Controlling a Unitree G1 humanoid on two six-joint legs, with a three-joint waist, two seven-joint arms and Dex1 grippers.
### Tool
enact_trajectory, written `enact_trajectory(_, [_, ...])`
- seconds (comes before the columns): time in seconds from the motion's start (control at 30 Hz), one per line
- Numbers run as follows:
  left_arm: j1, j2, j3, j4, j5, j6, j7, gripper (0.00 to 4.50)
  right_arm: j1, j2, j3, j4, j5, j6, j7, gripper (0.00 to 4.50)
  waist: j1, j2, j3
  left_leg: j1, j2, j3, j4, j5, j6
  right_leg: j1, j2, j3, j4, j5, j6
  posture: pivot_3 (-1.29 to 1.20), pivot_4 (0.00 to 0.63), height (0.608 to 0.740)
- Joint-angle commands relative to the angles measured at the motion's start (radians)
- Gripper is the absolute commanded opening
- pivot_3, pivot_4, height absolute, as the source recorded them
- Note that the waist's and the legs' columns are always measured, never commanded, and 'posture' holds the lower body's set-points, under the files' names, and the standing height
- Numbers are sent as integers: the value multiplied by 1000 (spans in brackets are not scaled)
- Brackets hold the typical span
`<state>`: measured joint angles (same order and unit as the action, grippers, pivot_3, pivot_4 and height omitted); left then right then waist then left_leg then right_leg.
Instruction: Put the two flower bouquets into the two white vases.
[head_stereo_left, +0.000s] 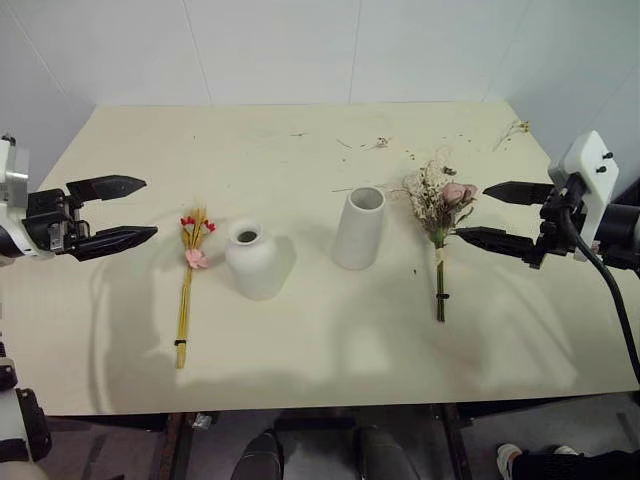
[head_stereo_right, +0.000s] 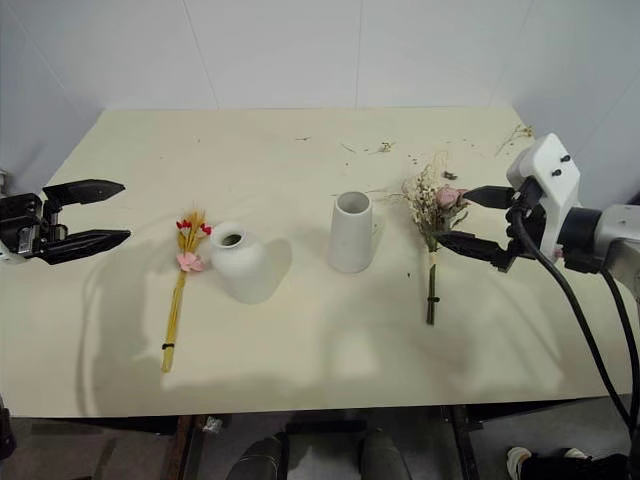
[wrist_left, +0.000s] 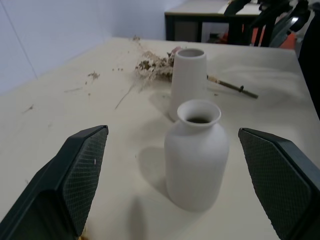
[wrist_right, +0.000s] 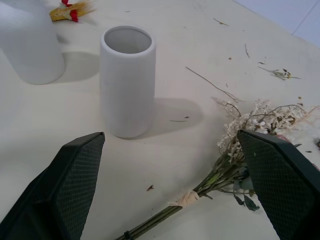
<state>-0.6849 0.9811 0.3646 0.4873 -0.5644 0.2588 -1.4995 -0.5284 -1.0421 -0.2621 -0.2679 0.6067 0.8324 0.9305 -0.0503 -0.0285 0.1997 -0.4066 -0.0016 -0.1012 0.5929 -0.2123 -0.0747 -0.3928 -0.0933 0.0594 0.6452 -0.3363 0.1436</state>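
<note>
On cream table (head_stereo_left: 300, 340), white walls (head_stereo_left: 300, 50)

Head stereo overhead; wrist cams low.

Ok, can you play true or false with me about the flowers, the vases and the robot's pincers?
1. Both vases stand upright on the table. True: the short vase and the tall vase are both upright.
2. The rose bunch is already in the tall vase. False: it lies flat on the table beside it.
3. The left pincer is open and holds nothing. True.
4. The yellow bunch lies between the two vases. False: it lies on the short vase's outer side, toward the left pincer.
5. The right pincer is shut on a stem. False: it is open, near the rose bunch.
</note>
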Motion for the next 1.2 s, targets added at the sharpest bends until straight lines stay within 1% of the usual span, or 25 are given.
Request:
enact_trajectory(0.03, [-20, 4, 28, -23, -44, 6, -23, 4462, 3, 17, -42, -45, 25, -4, -28, 4500, -2, 0, 0, 0, 0, 0, 0, 0, 0, 0, 0, 0, 0, 0, 0, 0, 150, 740])
enact_trajectory(0.2, [-30, 3, 36, -57, -97, 50, -33, 4462, 19, 60, -19, -66, 18, -6, -80, 4500, -1, 0, 0, 0, 0, 0, 0, 0, 0, 0, 0, 0, 0, 0, 0, 0, 150, 740])
enact_trajectory(0.27, [-48, 11, 31, -43, -99, 47, -48, 4462, 11, 63, -2, -74, 9, -1, -97, 4500, -1, 0, 0, 0, 0, 0, 0, 0, 0, 0, 0, 0, 1, 0, 0, 0, 150, 740])
enact_trajectory(0.37, [-64, 16, 27, -75, -123, 77, -54, 4462, -11, 50, 32, -73, -18, 20, -130, 4500, -2, 0, 0, 0, 0, 0, 0, 0, 0, 0, 0, 0, 1, 0, 0, 0, 150, 740])
enact_trajectory(0.43, [-76, -3, 25, -92, -135, 74, -53, 4462, -7, 47, 71, -65, -65, 7, -152, 4500, -2, 0, 0, 0, 0, 0, 1, 0, 0, 0, 0, 0, 1, 0, 0, 0, 150, 740])
enact_trajectory(0.53, [-54, -26, 34, -181, -186, 130, -11, 4462, 3, 44, 123, -74, -113, 65, -208, 4500, -1, 0, 0, 0, 0, 0, 0, 0, 0, 0, 0, 0, 0, 0, 0, 0, 150, 740])
enact_trajectory(0.6, [-45, -50, 28, -242, -212, 172, 32, 4462, -20, 57, 153, -54, -134, 122, -252, 4500, 0, 0, 0, 0, 0, 0, 0, 0, 0, 0, 0, 0, 0, 0, 0, 0, 150, 740])
enact_trajectory(0.77, [-10, -86, 4, -374, -241, 246, 85, 4462, -133, 145, 238, 36, -170, 280, -354, 4500, -7, 0, 0, 0, 0, 0, 1, 0, 0, 0, 0, 1, 1, 0, 0, 0, 150, 740])
enact_trajectory(0.83, [-16, -89, -6, -387, -231, 250, 99, 4462, -178, 189, 267, 108, -207, 340, -407, 4500, -5, 0, 0, 1, 0, 0, 2, 0, 0, 0, 0, 1, 2, 0, 0, 0, 150, 740])
enact_trajectory(0.9, [-21, -90, -10, -394, -227, 253, 111, 4462, -208, 230, 268, 166, -229, 374, -448, 4500, -4, 0, 0, 1, 0, 0, 2, 0, 0, 0, 1, 1, 2, 0, -1, 0, 150, 740])
enact_trajectory(1.1, [-48, -91, -28, -395, -221, 252, 128, 4462, -303, 326, 317, 338, -300, 388, -503, 4500, -3, 0, 0, 0, 0, 0, 1, 0, 0, -1, 0, 1, 1, 0, -1, 0, 150, 740])
enact_trajectory(1.2, [-53, -97, -37, -393, -218, 248, 135, 4462, -332, 349, 342, 395, -329, 373, -506, 4500, -3, 0, 0, 0, 0, 0, 1, 0, 0, -1, 0, 1, 1, 0, -1, 0, 150, 740])
